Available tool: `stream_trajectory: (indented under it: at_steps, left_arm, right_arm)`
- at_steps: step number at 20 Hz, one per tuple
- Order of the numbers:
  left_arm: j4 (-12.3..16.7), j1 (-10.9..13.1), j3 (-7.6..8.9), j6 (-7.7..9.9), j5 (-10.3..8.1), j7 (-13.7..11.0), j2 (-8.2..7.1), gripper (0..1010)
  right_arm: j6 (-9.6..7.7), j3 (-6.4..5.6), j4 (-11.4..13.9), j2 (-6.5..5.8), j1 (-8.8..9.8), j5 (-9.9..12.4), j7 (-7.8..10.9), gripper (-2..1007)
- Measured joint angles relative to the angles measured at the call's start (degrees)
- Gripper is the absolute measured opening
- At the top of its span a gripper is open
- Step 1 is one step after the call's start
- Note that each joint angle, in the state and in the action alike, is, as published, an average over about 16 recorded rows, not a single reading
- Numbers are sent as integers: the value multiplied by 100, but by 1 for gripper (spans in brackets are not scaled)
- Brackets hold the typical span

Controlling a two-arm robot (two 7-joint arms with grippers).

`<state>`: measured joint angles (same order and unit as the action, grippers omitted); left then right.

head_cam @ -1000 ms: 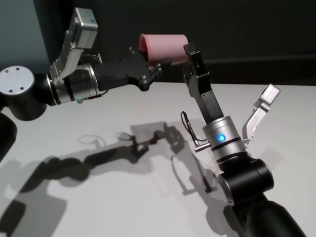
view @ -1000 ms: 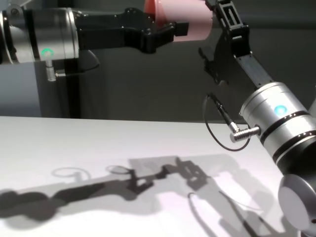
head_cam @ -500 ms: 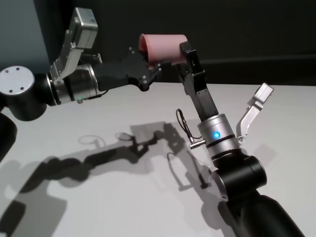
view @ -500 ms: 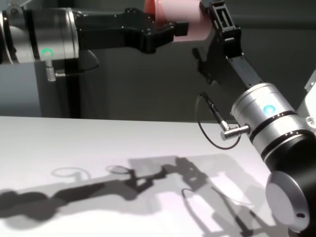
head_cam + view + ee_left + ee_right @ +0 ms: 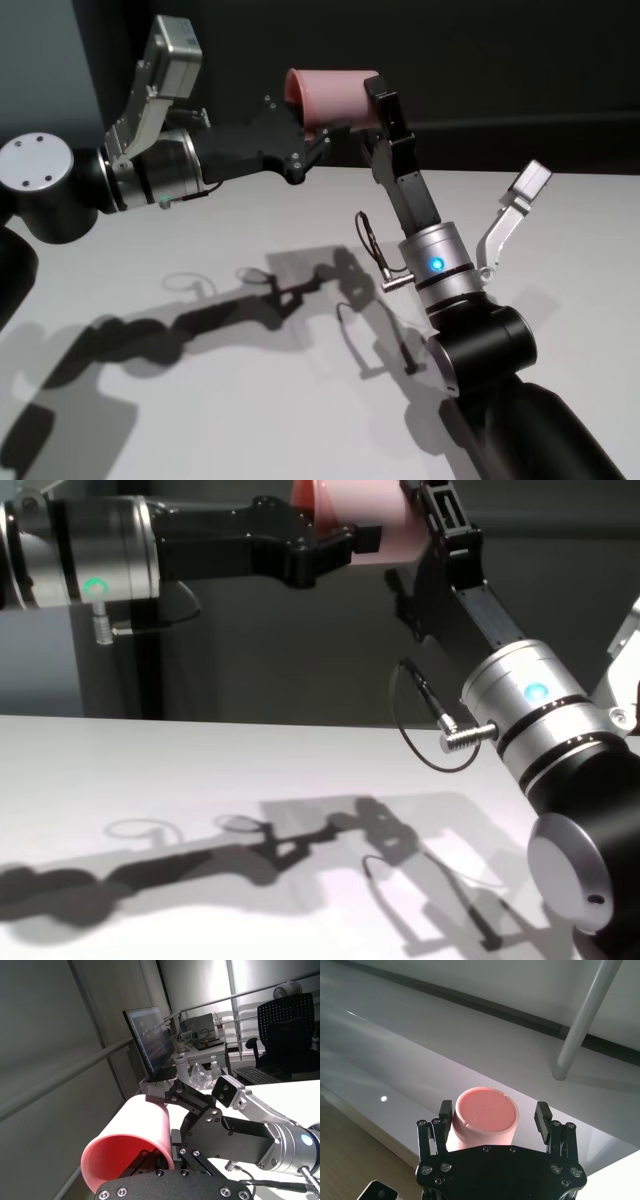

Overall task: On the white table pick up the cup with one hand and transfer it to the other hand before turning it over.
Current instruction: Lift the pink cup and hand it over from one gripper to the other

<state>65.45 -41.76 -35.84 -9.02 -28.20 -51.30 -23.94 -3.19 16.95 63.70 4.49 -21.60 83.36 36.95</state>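
Cup [image 5: 335, 97] is held sideways, well up above the white table [image 5: 200, 400], clamped near its rim end by the fingers of the left gripper [image 5: 312, 130], which are pinched tight on the wall. In the left wrist view one finger is seen inside the open mouth of the pink tumbler and the other outside it.

At the base end, the right gripper [image 5: 494, 1116] is brought up around the cup with its fingers [image 5: 541, 1112] spread wide, one on each side of the base. A clear gap can be made out only on the right side in the right wrist view, so nothing is squeezed there yet. The flat bottom of the cup is pointed straight at that wrist camera.

Further out, the left arm is stretched in from the left and the right arm is angled up from the lower right, with both shadows thrown on the tabletop underneath.
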Motion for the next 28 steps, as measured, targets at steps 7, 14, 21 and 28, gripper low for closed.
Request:
stream_trajectory:
  at_steps: [7, 14, 21, 28]
  left_arm:
    - [1, 0, 0, 0, 0, -2, 1, 40]
    - [1, 0, 0, -1, 0, -3, 1, 40]
    - [1, 0, 0, -1, 0, -3, 1, 40]
    - [1, 0, 0, -1, 0, -3, 0, 40]
  right_arm:
    - [39, 85, -96, -7, -119, 68, 48, 1002]
    - [85, 161, -165, -20, -201, 140, 86, 1002]
    - [147, 230, -210, -58, -247, 214, 151, 1002]
    - [190, 280, -234, -93, -267, 261, 213, 956]
